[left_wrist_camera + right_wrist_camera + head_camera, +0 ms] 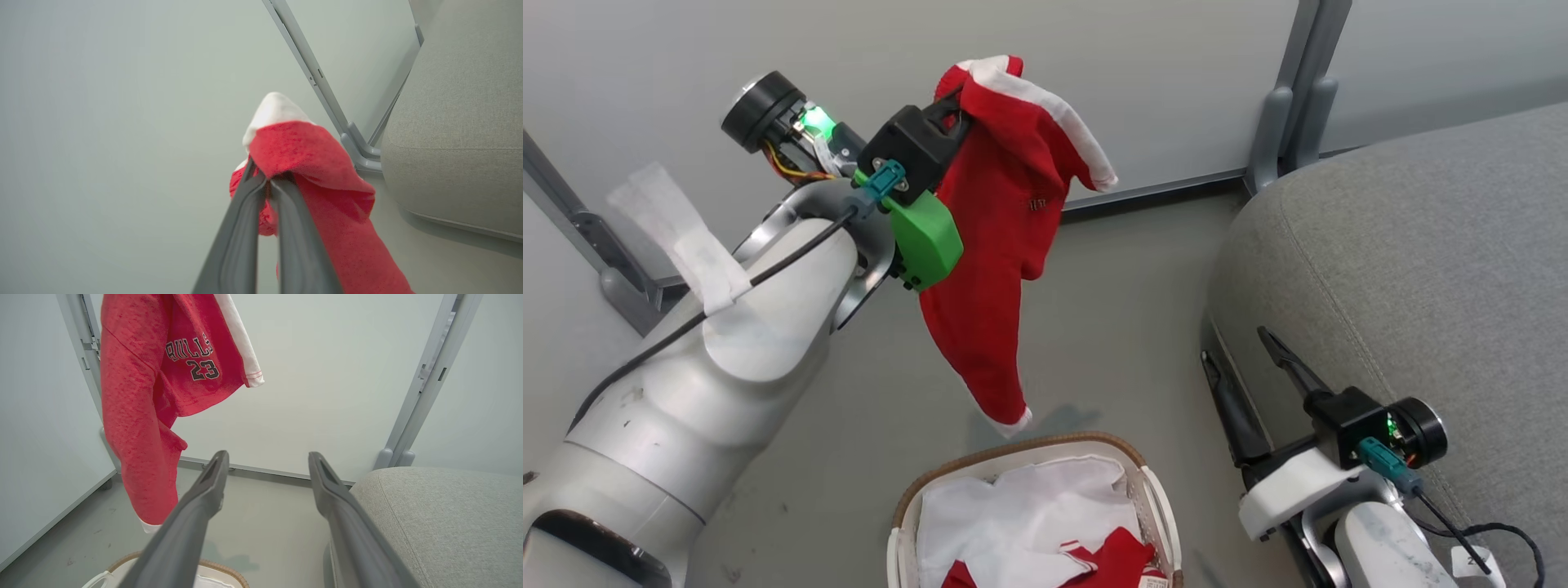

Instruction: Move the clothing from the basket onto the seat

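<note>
My left gripper point(960, 94) is raised high and shut on a red garment point(996, 245) with white trim, which hangs down over the floor above the basket point(1029, 453). In the left wrist view the two fingers pinch the red fabric point(318, 163) at their tips point(267, 183). The right wrist view shows the hanging garment point(139, 400) with printed lettering and a number. More red clothing point(1115, 563) lies in the basket on its white liner point(1021, 506). My right gripper point(1245, 359) stands open and holds nothing, beside the grey seat point(1421, 245).
Pale wall panels with grey metal posts point(1294, 90) stand behind the seat and the floor. A grey floor strip point(1127, 327) lies between the basket and the seat's rounded corner. My left forearm point(727, 343) fills the lower left.
</note>
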You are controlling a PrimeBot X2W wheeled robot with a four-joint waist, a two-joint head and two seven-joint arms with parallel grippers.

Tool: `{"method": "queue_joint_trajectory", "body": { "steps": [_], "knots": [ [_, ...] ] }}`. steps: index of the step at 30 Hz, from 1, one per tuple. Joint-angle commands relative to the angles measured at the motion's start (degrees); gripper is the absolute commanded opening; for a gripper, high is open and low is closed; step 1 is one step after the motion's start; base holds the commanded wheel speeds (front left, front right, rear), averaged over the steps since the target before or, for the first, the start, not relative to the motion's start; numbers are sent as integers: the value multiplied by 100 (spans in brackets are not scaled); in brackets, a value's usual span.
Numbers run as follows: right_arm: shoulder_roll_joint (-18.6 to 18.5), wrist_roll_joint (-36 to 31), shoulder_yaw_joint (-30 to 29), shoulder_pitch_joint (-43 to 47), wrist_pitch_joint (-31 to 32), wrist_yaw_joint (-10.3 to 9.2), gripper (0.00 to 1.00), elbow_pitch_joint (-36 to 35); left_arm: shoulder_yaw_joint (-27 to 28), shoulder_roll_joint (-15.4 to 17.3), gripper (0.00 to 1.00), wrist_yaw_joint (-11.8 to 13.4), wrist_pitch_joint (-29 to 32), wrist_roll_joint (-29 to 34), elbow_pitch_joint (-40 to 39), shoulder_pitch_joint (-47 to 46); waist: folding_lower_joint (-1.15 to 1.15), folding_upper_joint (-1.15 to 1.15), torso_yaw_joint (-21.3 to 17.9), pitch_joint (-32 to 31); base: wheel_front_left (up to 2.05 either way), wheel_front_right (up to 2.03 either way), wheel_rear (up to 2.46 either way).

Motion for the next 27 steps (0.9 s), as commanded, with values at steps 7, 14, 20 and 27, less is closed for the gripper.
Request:
{"method": "queue_joint_trajectory", "body": {
  "steps": [7,14,20,27],
  "knots": [
    [-22,297,824,-348,-30,-6,100,154,-265,-183,0,-20,159,-191,9,-296,1,0,152,-228,0,0,0],
    [-22,683,1344,-748,-30,-6,100,419,-738,-409,0,-21,394,-413,-238,-525,1,0,492,-330,0,0,0],
    [-22,790,1407,-1217,-29,-6,100,922,-1032,-568,0,-21,465,-617,-482,-732,1,0,774,-381,0,0,0],
    [-20,976,1575,-1679,-29,-5,100,1431,-1216,-722,0,-21,443,-769,-624,-916,1,0,983,-399,0,0,0]
  ]
}}
